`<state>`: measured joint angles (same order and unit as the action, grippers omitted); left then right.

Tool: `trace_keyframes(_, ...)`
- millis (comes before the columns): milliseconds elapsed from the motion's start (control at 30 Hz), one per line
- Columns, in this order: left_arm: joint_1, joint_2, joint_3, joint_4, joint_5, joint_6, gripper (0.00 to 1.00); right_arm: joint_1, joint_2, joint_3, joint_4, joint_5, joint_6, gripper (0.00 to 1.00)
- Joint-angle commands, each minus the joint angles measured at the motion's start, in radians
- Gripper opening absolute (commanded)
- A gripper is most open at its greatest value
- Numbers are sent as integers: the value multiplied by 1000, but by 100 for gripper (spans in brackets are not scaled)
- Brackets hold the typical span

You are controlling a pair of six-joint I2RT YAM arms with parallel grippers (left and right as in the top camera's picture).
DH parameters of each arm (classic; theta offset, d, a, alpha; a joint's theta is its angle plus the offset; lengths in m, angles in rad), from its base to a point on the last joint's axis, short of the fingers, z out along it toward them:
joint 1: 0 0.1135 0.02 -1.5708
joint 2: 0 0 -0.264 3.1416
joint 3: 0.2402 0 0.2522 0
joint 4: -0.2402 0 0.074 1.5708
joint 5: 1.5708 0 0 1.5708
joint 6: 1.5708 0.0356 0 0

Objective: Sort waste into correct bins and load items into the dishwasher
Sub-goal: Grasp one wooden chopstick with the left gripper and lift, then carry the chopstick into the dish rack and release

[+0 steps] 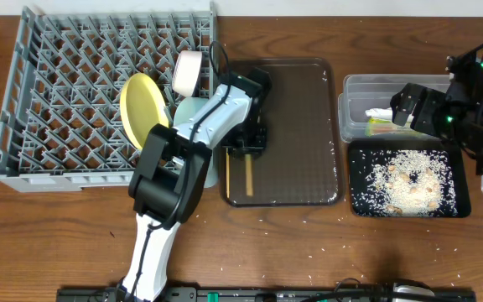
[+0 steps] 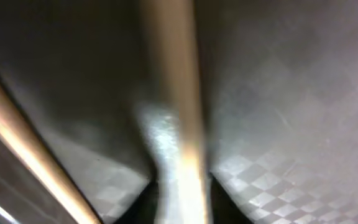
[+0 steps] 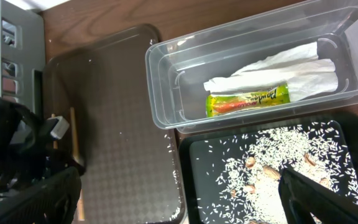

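Left hand (image 1: 248, 141) is down over the left side of the brown serving tray (image 1: 300, 126). The wrist view is badly blurred. Dark fingertips (image 2: 138, 206) sit tight against both sides of one chopstick (image 2: 173, 74), so we read the hand as clamped on it. The second chopstick (image 2: 23, 146) runs front to back just left of it on the same tray. From overhead we see both sticks, poking out from under the hand toward the near edge and lying flat on the tray.

Right hand (image 3: 179, 177) has its fingers wide apart with nothing between them. It hangs over the right side of the desk (image 1: 74, 235), above the clear tub (image 1: 350, 84).

The tub is far right. The white napkin (image 3: 291, 68) is inside it, and the green-and-yellow wrapper (image 3: 247, 102) lies just in front of the napkin, touching it.

The black tray (image 1: 459, 205) sits just near of the tub. It holds a spread of rice (image 1: 405, 172) with beige scraps (image 1: 409, 191) mixed in. A few stray grains (image 1: 267, 220) are on the desk near the serving tray.

The grey dish rack (image 1: 65, 75) is far left, its right wall just beside the serving tray. The yellow plate (image 1: 141, 105) stands on edge in its right part. A white vessel (image 1: 189, 71) lies tipped on its side just beyond the plate; we can't tell whether it's a cup or a bowl. The pale blue bowl (image 1: 189, 113) is beside the plate, mostly hidden by the left arm.
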<state>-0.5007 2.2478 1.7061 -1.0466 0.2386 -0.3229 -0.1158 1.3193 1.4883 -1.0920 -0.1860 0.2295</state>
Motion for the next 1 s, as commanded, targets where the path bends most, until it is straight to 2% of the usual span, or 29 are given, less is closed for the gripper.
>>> trace_keyframes(0, -7, 32, 29, -23, 4, 8, 8, -8, 1, 2, -1, 2, -9, 99)
trace_keyframes(100, -7, 6, 74, -50, -8, 9, 8, -8, 1, 2, -1, 2, -10, 99)
trace_keyframes(233, -7, -77, 158, -96, -100, 14, 7, -8, 1, 2, -1, 2, -9, 99)
trace_keyframes(367, -4, -219, 201, -95, -261, 19, 7, -8, 1, 2, -1, 2, -9, 99)
trace_keyframes(500, 16, -364, 201, -67, -488, 57, 8, -8, 1, 2, -1, 2, -9, 99)
trace_keyframes(600, 49, -417, 201, -34, -618, 114, 8, -8, 1, 2, -1, 2, -10, 99)
trace_keyframes(633, 79, -421, 201, 6, -652, 182, 8, -8, 1, 2, -1, 2, -9, 99)
trace_keyframes(733, 135, -406, 185, 89, -652, 250, 8, -8, 1, 2, -1, 2, -9, 99)
trace_keyframes(967, 280, -323, 161, 243, -650, 252, 8, -8, 1, 2, -1, 2, -10, 99)
